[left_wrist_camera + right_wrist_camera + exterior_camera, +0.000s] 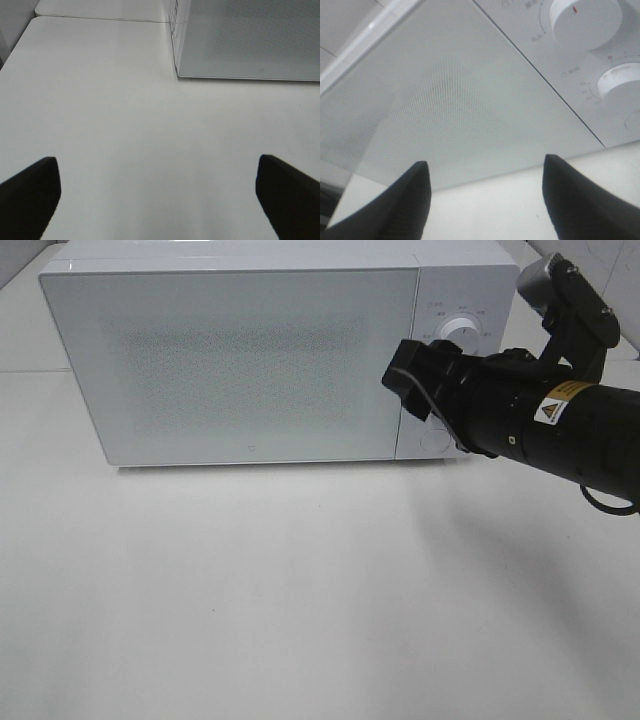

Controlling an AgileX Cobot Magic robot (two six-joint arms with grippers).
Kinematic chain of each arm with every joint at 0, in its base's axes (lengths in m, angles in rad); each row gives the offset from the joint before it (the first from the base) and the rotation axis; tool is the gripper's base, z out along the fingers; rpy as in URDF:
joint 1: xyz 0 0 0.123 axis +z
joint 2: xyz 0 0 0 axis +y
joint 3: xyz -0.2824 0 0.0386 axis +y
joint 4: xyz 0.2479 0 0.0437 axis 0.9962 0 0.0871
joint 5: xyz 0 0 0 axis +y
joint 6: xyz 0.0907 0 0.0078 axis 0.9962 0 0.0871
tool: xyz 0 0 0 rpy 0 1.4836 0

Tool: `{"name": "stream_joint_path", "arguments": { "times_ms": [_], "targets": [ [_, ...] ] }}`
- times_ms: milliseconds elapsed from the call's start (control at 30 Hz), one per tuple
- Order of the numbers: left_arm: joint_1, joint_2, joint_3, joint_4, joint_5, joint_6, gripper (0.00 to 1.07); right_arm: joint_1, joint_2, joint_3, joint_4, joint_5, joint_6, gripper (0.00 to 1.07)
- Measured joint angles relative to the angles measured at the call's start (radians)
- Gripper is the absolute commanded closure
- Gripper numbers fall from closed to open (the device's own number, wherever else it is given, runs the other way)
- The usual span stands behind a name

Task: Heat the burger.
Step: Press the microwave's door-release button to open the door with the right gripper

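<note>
Burger: not in any view, so I cannot tell where it is.

White microwave [250,350] sits at 12 o'clock on the white table [300,590] in the high view. Its door [240,360] is shut and the mesh window shows nothing inside. The control panel is on the 3 o'clock side of the door, with the upper knob [461,330] visible.

Right arm [560,420] comes in from 3 o'clock, and its black front end covers the lower part of the panel and the door's 3 o'clock edge. The fingertips are hidden in the high view. On the right wrist camera the right gripper [485,160] is partly spread, with both dark fingers [405,200] apart and nothing between them. It points at the door close up, and I can't tell if it touches. The upper knob [585,20] and lower knob [620,82] are near it on the panel.

Left gripper [156,158] is out of the high view. On its wrist camera the jaws are spread wide and hold nothing, above bare table [125,100]. The microwave [250,40] front corner is ahead of it, well apart.
</note>
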Motion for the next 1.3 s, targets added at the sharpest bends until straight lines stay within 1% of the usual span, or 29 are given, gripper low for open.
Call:
{"name": "stream_joint_path", "arguments": {
  "times_ms": [33,67,100,133,167,233,267,300,333,367,400,433,467,500,533,567,600,633,667,700,733,767,833,967,1100,1133,1233,1300],
  "targets": [
    [0.0,0.0,0.0,0.0,0.0,0.0,0.09,0.0,0.0,0.0,0.0,0.0,0.0,0.48],
    [0.0,0.0,0.0,0.0,0.0,0.0,0.09,0.0,-0.015,0.0,0.0,0.034,-0.033,0.48],
    [0.0,0.0,0.0,0.0,0.0,0.0,0.09,0.0,-0.046,0.0,0.001,0.123,-0.115,0.48],
    [0.0,0.0,0.0,0.0,0.0,0.0,0.09,0.0,-0.046,0.0,0.001,0.123,-0.115,0.48],
    [0.0,0.0,0.0,0.0,0.0,0.0,0.09,0.0,-0.075,0.0,0.001,0.199,-0.188,0.48],
    [0.0,0.0,0.0,0.0,0.0,0.0,0.09,0.0,-0.087,0.0,0.001,0.233,-0.227,0.47],
    [0.0,0.0,0.0,0.0,0.0,0.0,0.09,0.0,-0.116,-0.001,-0.001,0.324,-0.304,0.43],
    [0.0,0.0,0.0,0.0,0.0,0.0,0.09,0.0,-0.116,-0.001,-0.001,0.324,-0.304,0.43],
    [0.0,0.0,0.0,0.0,0.0,0.0,0.09,0.0,-0.143,-0.01,-0.007,0.417,-0.373,0.35],
    [0.0,0.0,0.0,0.0,0.0,0.0,0.09,0.0,-0.143,-0.01,-0.007,0.417,-0.373,0.35],
    [0.0,0.0,0.0,0.0,0.0,0.0,0.09,0.0,-0.16,-0.027,-0.021,0.526,-0.432,0.31],
    [0.0,0.0,0.0,0.0,0.0,0.0,0.09,0.0,-0.168,-0.04,-0.032,0.585,-0.459,0.24],
    [0.0,0.0,0.0,0.0,0.0,0.0,0.09,0.0,-0.168,-0.04,-0.032,0.585,-0.459,0.24],
    [0.0,0.0,0.0,0.0,0.0,0.0,0.09,0.0,-0.18,-0.064,-0.057,0.694,-0.492,0.21],
    [0.0,0.0,0.0,0.0,0.0,0.0,0.09,0.0,-0.184,-0.075,-0.073,0.745,-0.5,0.22],
    [0.0,0.0,0.0,0.0,0.0,0.0,0.09,0.0,-0.184,-0.075,-0.073,0.745,-0.5,0.22],
    [0.0,0.0,0.0,0.0,0.0,0.0,0.09,0.0,-0.19,-0.105,-0.1,0.871,-0.5,0.23],
    [0.0,0.0,0.0,0.0,0.0,0.0,0.09,0.0,-0.193,-0.119,-0.108,0.932,-0.5,0.25],
    [0.0,0.0,0.0,0.0,0.0,0.0,0.09,0.0,-0.193,-0.119,-0.108,0.932,-0.5,0.25],
    [0.0,0.0,0.0,0.0,0.0,0.0,0.09,0.0,-0.199,-0.14,-0.121,1.028,-0.499,0.28],
    [0.0,0.0,0.0,0.0,0.0,0.0,0.09,0.0,-0.205,-0.145,-0.127,1.071,-0.492,0.29],
    [0.0,0.0,0.0,0.0,0.0,0.0,0.09,0.0,-0.205,-0.145,-0.127,1.071,-0.492,0.29],
    [0.0,0.0,0.0,0.0,0.0,0.0,0.09,0.0,-0.236,-0.148,-0.14,1.188,-0.492,0.3],
    [0.0,0.0,0.0,0.0,0.0,0.0,0.09,0.0,-0.269,-0.148,-0.144,1.252,-0.492,0.31],
    [0.0,0.0,0.0,0.0,0.0,0.0,0.09,0.0,-0.331,-0.149,-0.155,1.339,-0.492,0.31],
    [0.0,-0.001,0.0,0.0,0.0,0.0,0.09,0.0,-0.369,-0.15,-0.156,1.38,-0.492,0.31],
    [0.0,-0.001,0.0,0.0,0.0,0.0,0.09,0.0,-0.389,-0.15,-0.155,1.403,-0.492,0.31],
    [0.0,-0.001,0.0,0.0,0.0,0.0,0.09,0.0,-0.457,-0.15,-0.164,1.451,-0.492,0.31]
  ]
}}
